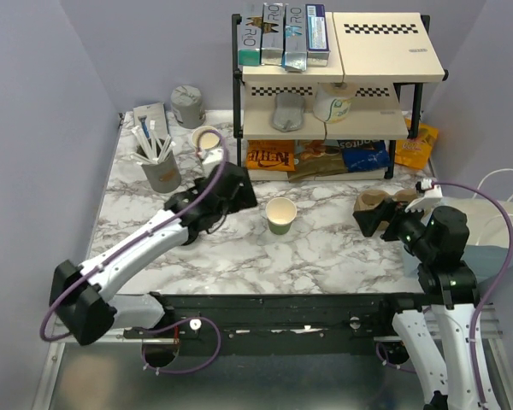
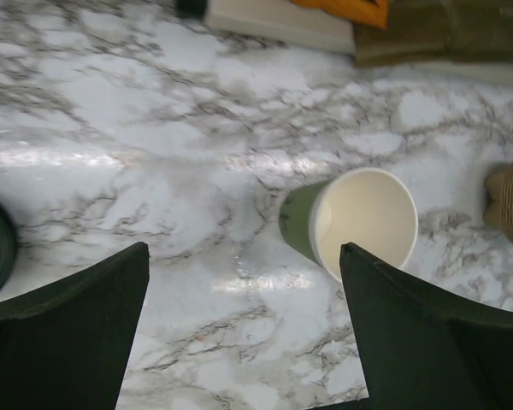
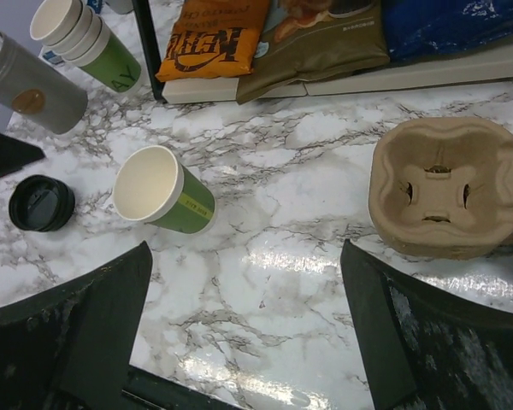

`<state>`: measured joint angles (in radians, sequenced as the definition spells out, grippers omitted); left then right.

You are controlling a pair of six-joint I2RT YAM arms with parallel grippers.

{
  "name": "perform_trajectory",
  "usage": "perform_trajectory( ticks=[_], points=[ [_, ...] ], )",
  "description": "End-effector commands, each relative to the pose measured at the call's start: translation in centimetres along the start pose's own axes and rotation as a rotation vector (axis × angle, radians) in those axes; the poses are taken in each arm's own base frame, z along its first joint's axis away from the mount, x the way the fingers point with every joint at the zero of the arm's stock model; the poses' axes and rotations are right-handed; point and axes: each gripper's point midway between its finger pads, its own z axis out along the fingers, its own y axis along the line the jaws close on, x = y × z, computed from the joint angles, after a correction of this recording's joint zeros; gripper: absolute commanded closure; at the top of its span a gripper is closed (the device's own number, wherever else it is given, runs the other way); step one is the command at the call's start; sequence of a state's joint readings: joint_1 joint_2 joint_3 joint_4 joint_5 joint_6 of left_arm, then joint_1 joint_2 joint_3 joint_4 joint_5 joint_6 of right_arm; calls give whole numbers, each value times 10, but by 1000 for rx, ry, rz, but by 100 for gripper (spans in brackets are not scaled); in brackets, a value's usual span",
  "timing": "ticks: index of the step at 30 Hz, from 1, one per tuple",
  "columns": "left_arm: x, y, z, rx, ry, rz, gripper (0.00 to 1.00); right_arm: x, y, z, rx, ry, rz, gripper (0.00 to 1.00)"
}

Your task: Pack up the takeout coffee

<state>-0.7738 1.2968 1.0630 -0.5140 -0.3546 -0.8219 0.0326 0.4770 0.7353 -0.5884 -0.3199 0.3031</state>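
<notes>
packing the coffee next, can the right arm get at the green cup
Probably yes: the right gripper is open and only bare marble lies between it and the green cup.

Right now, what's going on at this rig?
Neither arm holds anything. The left gripper is open above the marble table, next to a green paper cup that stands upright with no lid on. A black lid lies loose on the table, apart from the cup on the left arm's side. The right gripper is open near an empty cardboard cup carrier. Nothing is packed yet.
</notes>
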Motion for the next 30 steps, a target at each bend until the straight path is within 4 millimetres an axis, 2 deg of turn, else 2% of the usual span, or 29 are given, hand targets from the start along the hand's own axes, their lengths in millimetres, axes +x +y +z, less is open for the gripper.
perform_trajectory(
  ticks=[1,2,4,6,10,13,14,16,17,20,25,30],
  points=[
    [-25,109,-33,-344,-60,-134,1,-1,11,-8,-56,-5,-42,0],
    [-29,139,-32,-409,-56,-195,1,-2,11,-9,-54,-13,-42,0],
    [-16,170,-34,-469,-7,-265,1,-1,7,-10,-34,-19,-41,0],
    [-13,197,-38,-534,-5,-356,1,-1,6,-10,-30,-25,-39,0],
    [6,228,-38,-575,-15,-444,1,2,9,-6,-56,-8,-36,0],
    [18,244,-32,-590,10,-485,12,3,9,-4,-58,5,-31,0],
    [21,244,-30,-578,23,-497,25,3,10,-3,-62,7,-30,0],
    [20,241,-22,-543,21,-496,33,5,11,-1,-72,12,-30,0],
    [19,240,-20,-536,23,-499,44,5,10,-1,-70,14,-29,0],
    [17,240,-16,-533,21,-500,55,6,9,0,-67,17,-28,0],
    [19,243,-10,-553,40,-492,56,5,7,-1,-54,13,-28,0],
    [23,244,-8,-563,67,-485,64,4,6,-2,-46,1,-31,0]
  ],
)
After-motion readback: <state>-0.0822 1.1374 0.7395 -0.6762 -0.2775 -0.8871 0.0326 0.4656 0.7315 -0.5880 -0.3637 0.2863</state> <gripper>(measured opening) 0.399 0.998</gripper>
